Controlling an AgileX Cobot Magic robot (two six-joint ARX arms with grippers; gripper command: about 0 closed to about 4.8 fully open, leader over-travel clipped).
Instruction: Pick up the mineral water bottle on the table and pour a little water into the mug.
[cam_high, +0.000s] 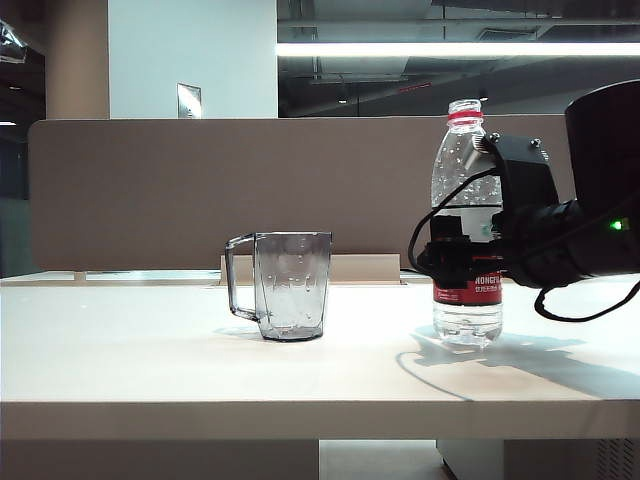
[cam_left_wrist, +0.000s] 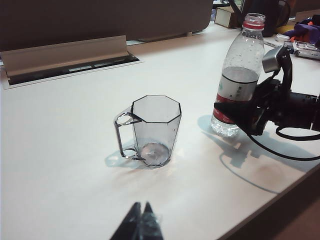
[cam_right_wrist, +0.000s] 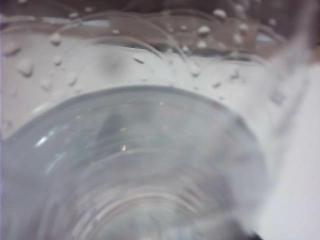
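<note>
Behind the pale worktop (cam_high: 150, 360) a brown partition and a dim office ceiling can be seen. The mineral water bottle (cam_high: 467, 230) is stood upright towards the right side of the worktop, long axis vertical, uncapped mouth pointed straight up, with water (cam_high: 467, 318) sitting in its lower part. The mug (cam_high: 292, 285) is parked well to its left, handle turned away from the bottle, and looks empty.

The step in hand is judged to be the reach for the grasp: the right end effector (cam_high: 450, 262) is brought level against the bottle's label band, jaws spread wide around it, nothing squeezed yet as far as can be told. The right wrist view is filled with blurred plastic and droplets. Next, a firm close at the label is called for, then a lift and a carry over the mug.

The left end effector (cam_left_wrist: 141, 220) is hung near the front edge, fingertips pressed together, nothing held.
</note>
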